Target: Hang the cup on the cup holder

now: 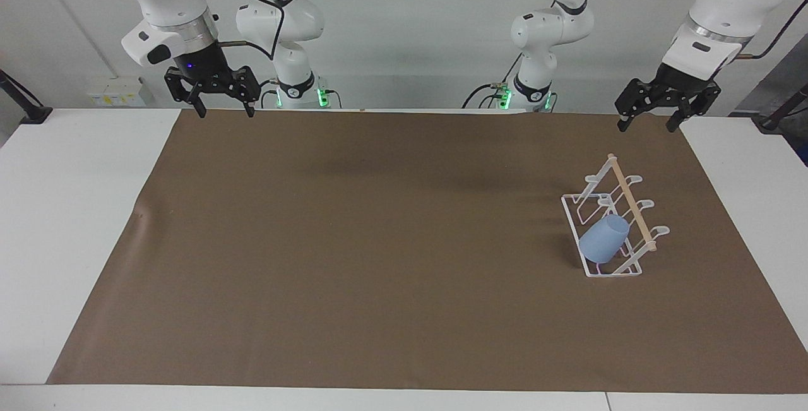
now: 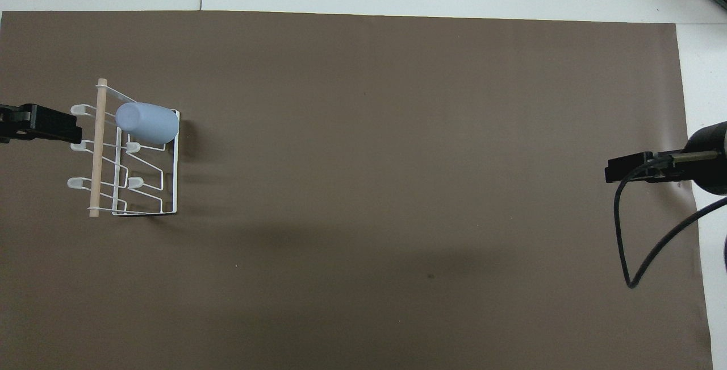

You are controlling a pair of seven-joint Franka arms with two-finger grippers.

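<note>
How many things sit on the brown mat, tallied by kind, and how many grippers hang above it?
Light blue cup: 1, hung on the rack
White wire cup holder: 1, toward the left arm's end of the brown mat
Open grippers: 2, left gripper and right gripper, both empty, raised
Total: 4

The small light blue plastic cup point(image 1: 605, 239) looks matt, the white wire cup holder point(image 1: 576, 216) carries a pale wooden rod point(image 1: 631, 202), and the brown paper-like mat point(image 1: 379, 240) looks matt.
</note>
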